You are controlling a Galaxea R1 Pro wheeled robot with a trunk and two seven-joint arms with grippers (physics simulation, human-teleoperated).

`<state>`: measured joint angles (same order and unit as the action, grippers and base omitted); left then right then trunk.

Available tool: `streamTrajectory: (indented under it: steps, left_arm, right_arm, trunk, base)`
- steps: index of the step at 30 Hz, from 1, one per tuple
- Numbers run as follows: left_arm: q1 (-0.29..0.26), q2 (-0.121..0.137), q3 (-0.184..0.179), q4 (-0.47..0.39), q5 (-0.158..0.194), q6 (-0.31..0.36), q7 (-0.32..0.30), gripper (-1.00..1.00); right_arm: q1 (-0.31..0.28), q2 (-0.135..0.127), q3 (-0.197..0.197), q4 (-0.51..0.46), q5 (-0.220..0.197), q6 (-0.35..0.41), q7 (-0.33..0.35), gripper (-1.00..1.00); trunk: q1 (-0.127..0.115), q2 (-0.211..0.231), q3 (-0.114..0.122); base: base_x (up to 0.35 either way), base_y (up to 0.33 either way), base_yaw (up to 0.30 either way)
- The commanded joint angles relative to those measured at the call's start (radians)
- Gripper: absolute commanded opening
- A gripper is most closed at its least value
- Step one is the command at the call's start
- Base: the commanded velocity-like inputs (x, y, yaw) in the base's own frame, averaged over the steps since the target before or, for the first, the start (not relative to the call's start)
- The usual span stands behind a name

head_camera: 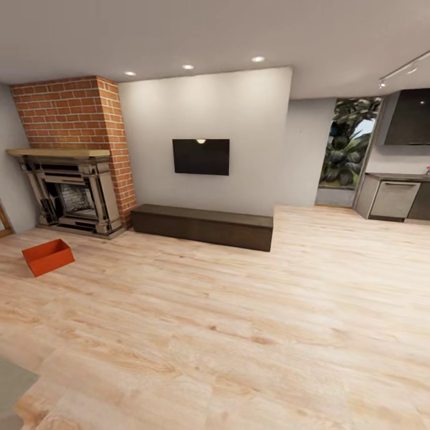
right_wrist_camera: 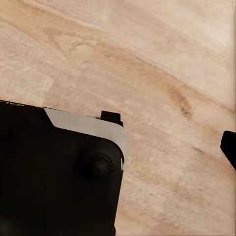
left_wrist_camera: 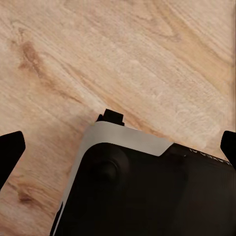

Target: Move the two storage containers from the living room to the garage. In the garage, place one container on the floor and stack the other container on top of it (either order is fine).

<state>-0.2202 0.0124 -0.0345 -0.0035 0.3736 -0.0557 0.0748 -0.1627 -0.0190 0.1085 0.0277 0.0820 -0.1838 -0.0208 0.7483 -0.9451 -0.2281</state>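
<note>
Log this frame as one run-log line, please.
room: living room | storage container: one on wood floor by fireplace | left gripper: open, empty | carrying: nothing | phase: approach

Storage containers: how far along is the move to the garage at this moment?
Nothing looks done. One storage container sits on the living room's wood plank floor near the brick fireplace, untouched. Left gripper holds nothing. Left: fetching both, carrying them out, stacking.
</note>
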Motion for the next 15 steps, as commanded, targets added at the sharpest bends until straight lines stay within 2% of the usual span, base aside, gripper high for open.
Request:
streamTrajectory:
  steps: [1, 15]
  left_arm:
    - [-0.001, 0.0, -0.004, 0.0, 0.005, -0.003, 0.002, 1.0]
    - [-0.001, 0.0, -0.004, 0.0, 0.007, -0.003, 0.002, 1.0]
  right_arm:
    - [-0.001, 0.0, 0.003, 0.003, 0.008, -0.005, -0.002, 1.0]
    - [-0.001, 0.0, 0.005, 0.003, 0.01, -0.004, 0.0, 1.0]
  trunk:
    - [0.001, -0.001, -0.001]
    - [0.001, -0.001, -0.001]
  base:
    - [0.324, 0.0, 0.0]
    - [0.324, 0.0, 0.0]
